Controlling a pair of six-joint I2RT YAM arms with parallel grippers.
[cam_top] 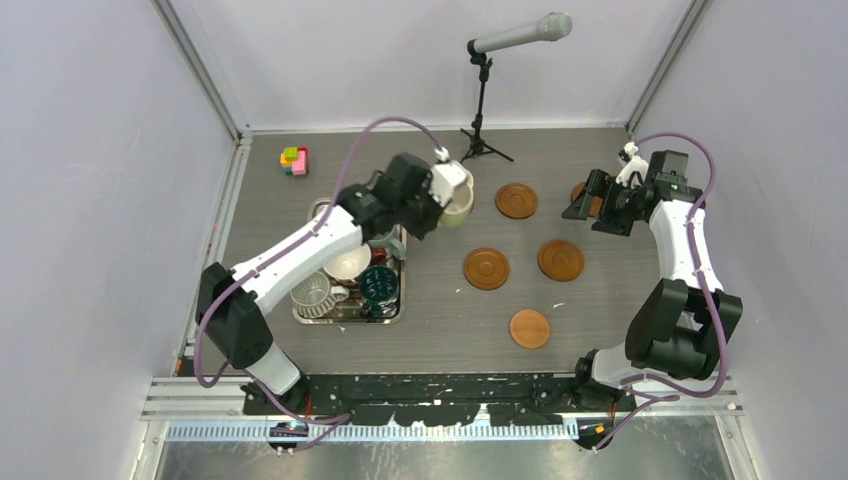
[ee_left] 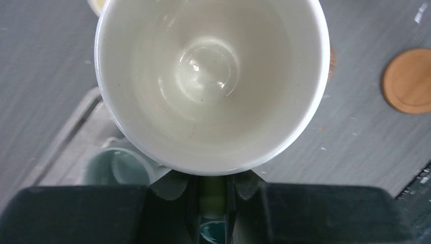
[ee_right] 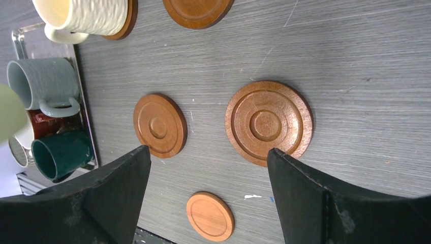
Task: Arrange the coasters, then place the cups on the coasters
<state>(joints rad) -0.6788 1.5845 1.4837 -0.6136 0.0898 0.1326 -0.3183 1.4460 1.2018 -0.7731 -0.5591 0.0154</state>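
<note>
My left gripper (ee_left: 212, 198) is shut on the green handle of a pale green cup (ee_left: 211, 76), which hangs above the table by the tray's far right corner (cam_top: 458, 208). A cream ribbed cup (ee_right: 86, 15) stands on a coaster (ee_right: 128, 20). Grey-blue (ee_right: 43, 81), red-brown (ee_right: 35, 127) and dark teal (ee_right: 61, 155) cups lie in the tray (cam_top: 350, 318). Bare coasters lie at back (cam_top: 516, 200), in the middle (cam_top: 486, 268), to the right (cam_top: 561, 260) and in front (cam_top: 530, 328). My right gripper (ee_right: 208, 152) hangs open and empty over them, partly hiding another coaster (cam_top: 578, 190).
A microphone on a tripod stand (cam_top: 480, 100) stands at the back centre. A small coloured block toy (cam_top: 294, 160) sits at the back left. Walls close the table on three sides.
</note>
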